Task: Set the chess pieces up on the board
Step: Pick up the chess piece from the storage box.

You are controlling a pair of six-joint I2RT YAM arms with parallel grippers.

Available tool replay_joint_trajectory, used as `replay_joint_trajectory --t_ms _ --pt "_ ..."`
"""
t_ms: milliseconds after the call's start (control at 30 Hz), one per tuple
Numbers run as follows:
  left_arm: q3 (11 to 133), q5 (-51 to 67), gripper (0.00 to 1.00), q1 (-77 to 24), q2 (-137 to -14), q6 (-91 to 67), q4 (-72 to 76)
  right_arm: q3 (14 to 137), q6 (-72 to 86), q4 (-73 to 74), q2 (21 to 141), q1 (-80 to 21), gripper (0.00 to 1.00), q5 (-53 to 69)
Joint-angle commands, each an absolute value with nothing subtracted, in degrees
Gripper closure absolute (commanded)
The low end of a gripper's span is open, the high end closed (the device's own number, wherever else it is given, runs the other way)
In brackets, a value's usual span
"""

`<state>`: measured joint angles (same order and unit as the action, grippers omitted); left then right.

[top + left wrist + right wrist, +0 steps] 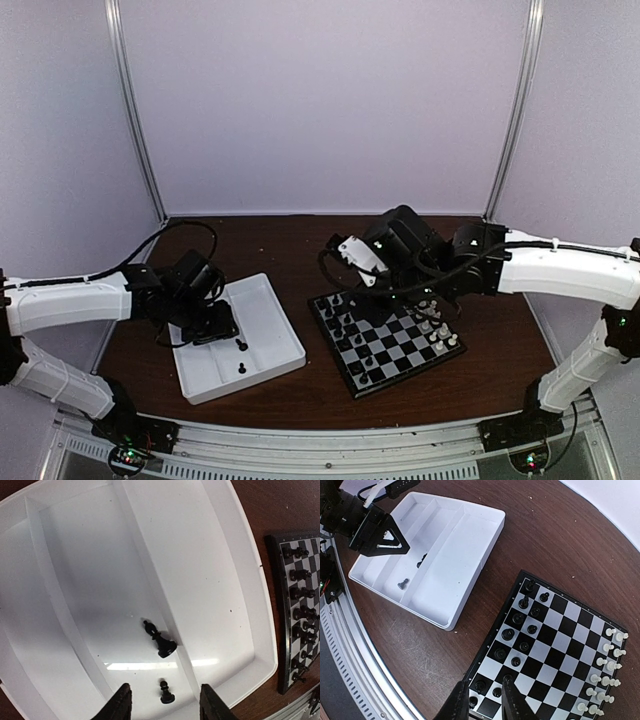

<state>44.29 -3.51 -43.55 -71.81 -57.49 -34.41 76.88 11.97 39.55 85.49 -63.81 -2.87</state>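
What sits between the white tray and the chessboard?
Nothing: only a bare strip of brown table separates the tray from the board, clearest in the right wrist view.

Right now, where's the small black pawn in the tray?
In the left wrist view, the pawn lies in the white tray's middle compartment, between the left gripper's jaws, beside the taller black piece.

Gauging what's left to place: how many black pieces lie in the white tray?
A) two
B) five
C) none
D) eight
A: only a taller piece and a pawn show in the tray, both in its middle compartment.
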Motion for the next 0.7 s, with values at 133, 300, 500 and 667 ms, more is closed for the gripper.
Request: replay_joint_trajectory --t_ms 133,300,500,667 --pt "43.4 -7.4 0.63 -44.8 -74.2 -71.7 -29.0 74.0 12.8 35.2 81.3 -63.4 0.74 -4.2" --pt "40.0 -8.9 0.67 -44.8 -74.2 -76.1 -26.3 72.9 12.4 34.7 80.0 -63.3 0.74 -4.6" --pt "38.8 -7.6 0.70 -44.8 -76.3 -78.2 -23.9 72.2 12.3 34.7 79.5 -63.0 0.74 -5.2" --pt "39.3 -5.9 0.70 -44.8 -79.1 -78.5 -21.8 72.0 12.4 34.6 79.3 -63.0 0.74 -5.1"
